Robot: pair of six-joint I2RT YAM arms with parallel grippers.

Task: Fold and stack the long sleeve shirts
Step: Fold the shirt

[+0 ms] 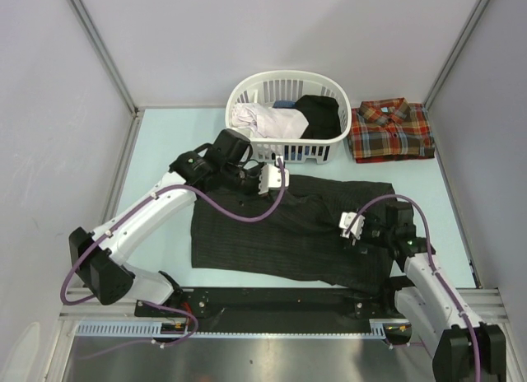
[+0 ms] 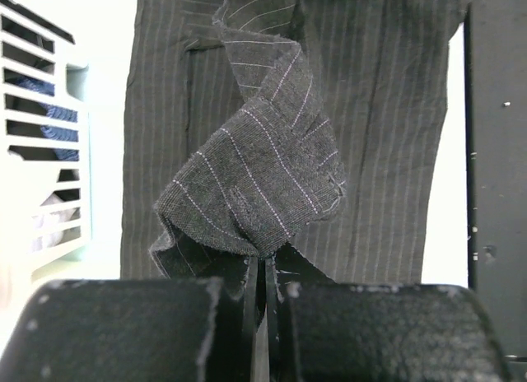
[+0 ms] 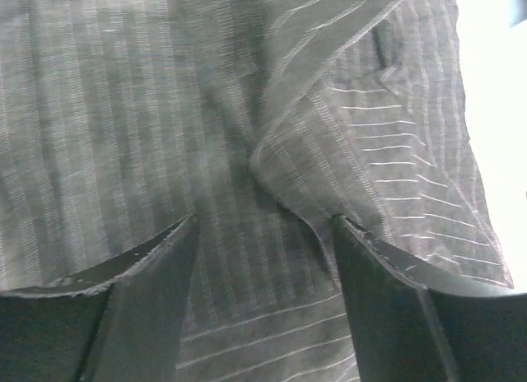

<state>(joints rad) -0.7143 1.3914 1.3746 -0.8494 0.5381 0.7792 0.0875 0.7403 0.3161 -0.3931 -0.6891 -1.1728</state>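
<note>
Left claw: jaws together, clamped on a bunched fold of the pinstripe shirt, with that cloth lifted off the layer below. Right claw: jaws apart, down at the cloth and closing on the shirt's right near part.

The shirt is spread mid-table, long axis left-right. Its near edge is at the arm bases and its far edge is just short of the basket. Your left claw sits at that far edge, roughly centre, and the bulk of the shirt lies nearward of it. My read: the fold goes far to near.

Left arm is reached out long and across. Right arm is short and tucked, wrist pitched down, and it's the nearer arm to the shirt's right end if you need a second pinch.

Plaid shirt is already folded, far right, just beside the basket. Likely the stack spot.
</note>
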